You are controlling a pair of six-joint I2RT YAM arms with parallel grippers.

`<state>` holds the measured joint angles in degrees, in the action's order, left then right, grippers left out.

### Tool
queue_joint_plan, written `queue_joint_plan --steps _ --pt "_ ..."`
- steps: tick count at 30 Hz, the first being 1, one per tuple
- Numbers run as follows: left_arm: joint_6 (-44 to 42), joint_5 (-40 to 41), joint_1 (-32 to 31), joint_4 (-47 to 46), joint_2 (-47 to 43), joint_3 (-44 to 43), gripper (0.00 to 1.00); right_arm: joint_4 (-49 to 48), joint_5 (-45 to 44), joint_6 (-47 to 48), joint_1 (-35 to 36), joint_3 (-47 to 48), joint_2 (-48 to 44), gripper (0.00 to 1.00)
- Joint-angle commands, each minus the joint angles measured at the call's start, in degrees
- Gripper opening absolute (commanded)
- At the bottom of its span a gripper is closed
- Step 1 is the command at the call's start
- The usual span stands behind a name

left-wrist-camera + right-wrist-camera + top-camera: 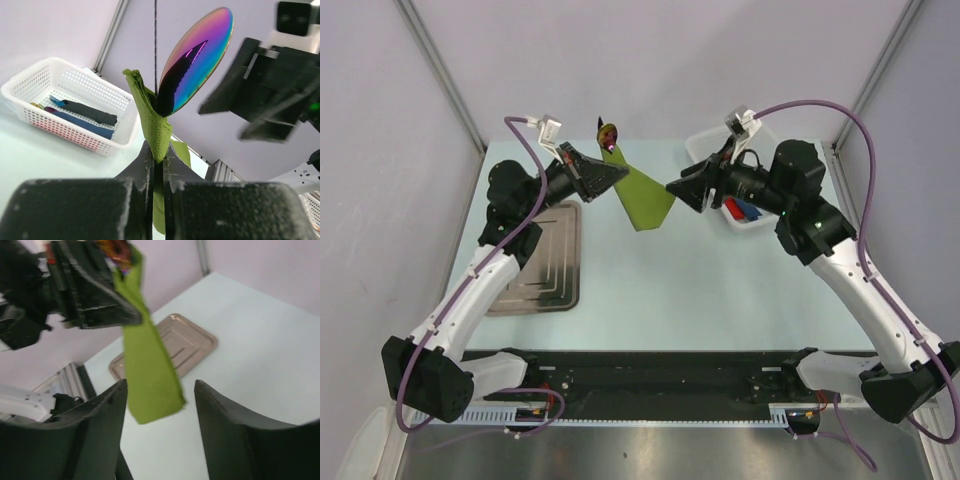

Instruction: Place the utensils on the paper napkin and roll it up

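Note:
My left gripper (607,176) is shut on the olive-green paper napkin (645,201) and holds it in the air above the table's far middle. The napkin hangs down folded into a narrow strip (150,375). In the left wrist view its top (152,125) sticks up from between the shut fingers (172,157). The utensils stand out of that top: an iridescent spoon bowl (197,55) and a thin dark stick (155,40); their tips show in the top view (609,134). My right gripper (675,190) is open and empty just right of the hanging napkin, which shows between its fingers (100,415).
A silver metal tray (545,260) lies on the table at the left. A white basket (115,132) with dark, blue and red rolled napkins of cutlery stands at the far right, under my right arm (810,215).

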<state>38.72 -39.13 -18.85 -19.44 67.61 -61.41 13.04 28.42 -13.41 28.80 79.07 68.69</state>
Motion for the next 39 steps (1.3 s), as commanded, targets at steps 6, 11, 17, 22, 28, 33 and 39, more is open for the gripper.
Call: queue_joint_plan --steps 6,11,17,22,28,33,39 --pt "4.34 -1.99 0.48 -9.63 -1.17 -1.26 0.00 -6.71 2.95 0.40 7.41 -0.40 2.50 0.71" --pt "7.07 -4.19 0.48 -13.60 -1.34 -0.21 0.00 -9.43 4.97 0.67 8.29 -1.98 3.47 0.72" --pt "8.56 -5.95 0.48 -16.41 -0.99 -0.20 0.00 -11.19 6.90 0.49 9.17 -3.30 4.09 0.73" --pt "10.15 -7.36 0.48 -18.44 -0.38 -0.12 0.00 -12.42 8.93 -0.04 9.52 -3.48 4.70 0.71" --pt "11.29 -8.06 0.48 -19.93 0.15 -0.12 0.00 -14.71 11.04 -0.65 10.05 -3.57 5.84 0.67" --pt "12.43 -9.20 0.48 -21.60 0.24 0.15 0.00 -15.50 12.70 -1.53 10.31 -3.48 6.72 0.64" --pt "14.80 -11.66 0.31 -25.03 0.24 0.67 0.00 -16.90 14.73 -2.76 10.67 -3.39 7.69 0.60"
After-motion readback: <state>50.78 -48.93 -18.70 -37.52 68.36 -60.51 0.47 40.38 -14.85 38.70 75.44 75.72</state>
